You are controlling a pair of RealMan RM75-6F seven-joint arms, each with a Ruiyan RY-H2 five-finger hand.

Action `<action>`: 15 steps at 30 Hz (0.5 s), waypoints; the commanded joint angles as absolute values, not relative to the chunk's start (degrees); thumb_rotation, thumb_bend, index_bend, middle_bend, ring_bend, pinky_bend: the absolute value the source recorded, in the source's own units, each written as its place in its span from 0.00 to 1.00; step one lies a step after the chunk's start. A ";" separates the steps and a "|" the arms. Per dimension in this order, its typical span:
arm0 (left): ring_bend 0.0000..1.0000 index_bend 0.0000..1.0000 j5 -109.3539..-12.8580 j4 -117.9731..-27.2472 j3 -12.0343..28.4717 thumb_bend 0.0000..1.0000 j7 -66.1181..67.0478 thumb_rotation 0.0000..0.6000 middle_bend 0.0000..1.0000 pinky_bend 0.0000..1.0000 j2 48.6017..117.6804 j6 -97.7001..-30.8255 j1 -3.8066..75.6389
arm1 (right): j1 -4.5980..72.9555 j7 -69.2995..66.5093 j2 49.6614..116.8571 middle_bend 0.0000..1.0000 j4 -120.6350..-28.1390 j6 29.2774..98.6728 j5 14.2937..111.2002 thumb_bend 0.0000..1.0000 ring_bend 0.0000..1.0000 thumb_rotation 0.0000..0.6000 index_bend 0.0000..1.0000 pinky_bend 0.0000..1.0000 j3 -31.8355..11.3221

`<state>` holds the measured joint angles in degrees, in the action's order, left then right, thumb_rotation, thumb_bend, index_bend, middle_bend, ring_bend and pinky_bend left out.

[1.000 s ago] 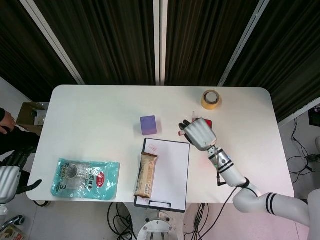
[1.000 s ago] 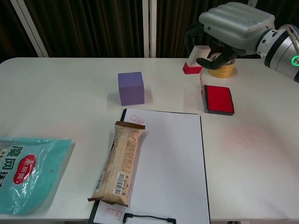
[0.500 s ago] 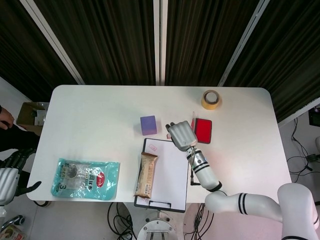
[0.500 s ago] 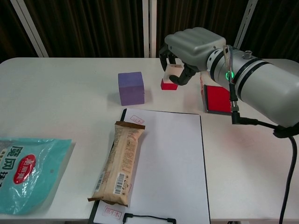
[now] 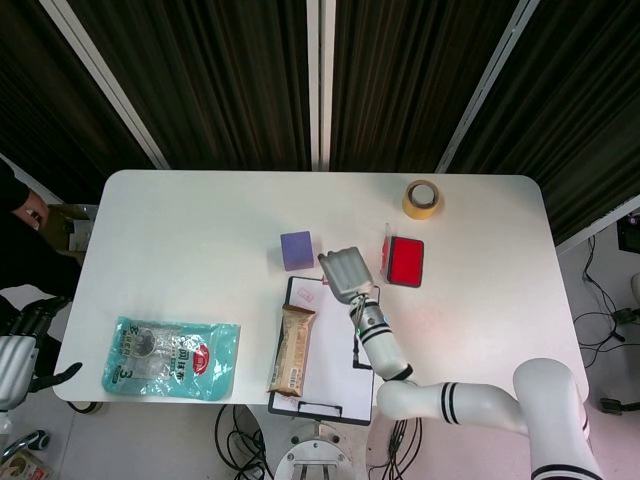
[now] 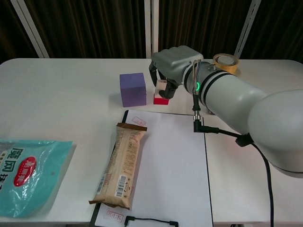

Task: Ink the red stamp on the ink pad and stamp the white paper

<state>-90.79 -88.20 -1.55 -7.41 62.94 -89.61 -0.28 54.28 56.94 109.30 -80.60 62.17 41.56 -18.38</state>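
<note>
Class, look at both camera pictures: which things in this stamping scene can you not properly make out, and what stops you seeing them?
- Red stamp: head view, hidden under the right robot hand.
- Ink pad: chest view, hidden behind the right forearm.
- Left robot hand: head view, cut off by the left edge; absent from the chest view.
- Print on the teal bag: chest view, cut off by the left edge.
- Stamped marks on the white paper: too small to read.

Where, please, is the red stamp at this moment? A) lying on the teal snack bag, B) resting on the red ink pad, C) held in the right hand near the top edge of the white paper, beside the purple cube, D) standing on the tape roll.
C: the right hand grips the red stamp just beyond the top edge of the white paper, to the right of the purple cube.
</note>
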 commanded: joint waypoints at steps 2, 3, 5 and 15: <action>0.12 0.16 -90.85 -88.25 -1.60 0.00 -7.30 1.00 0.15 0.25 62.92 -89.56 -0.27 | 55.26 56.85 111.35 0.90 -78.15 61.95 41.00 0.54 0.93 1.00 1.00 0.98 -17.28; 0.12 0.16 -90.83 -88.25 -1.60 0.00 -7.26 1.00 0.15 0.25 62.89 -89.58 -0.29 | 55.40 56.61 111.76 0.90 -77.54 62.01 41.15 0.54 0.93 1.00 1.00 0.98 -17.17; 0.12 0.16 -90.71 -88.29 -1.57 0.00 -7.24 1.00 0.15 0.25 62.78 -89.56 -0.32 | 55.71 55.98 112.65 0.90 -76.19 62.00 41.27 0.54 0.93 1.00 1.00 0.98 -17.17; 0.12 0.16 -90.47 -88.22 -1.46 0.00 -7.30 1.00 0.15 0.25 62.74 -89.25 -0.20 | 57.49 54.95 115.38 0.90 -71.69 61.03 41.24 0.55 0.94 1.00 1.00 0.98 -17.57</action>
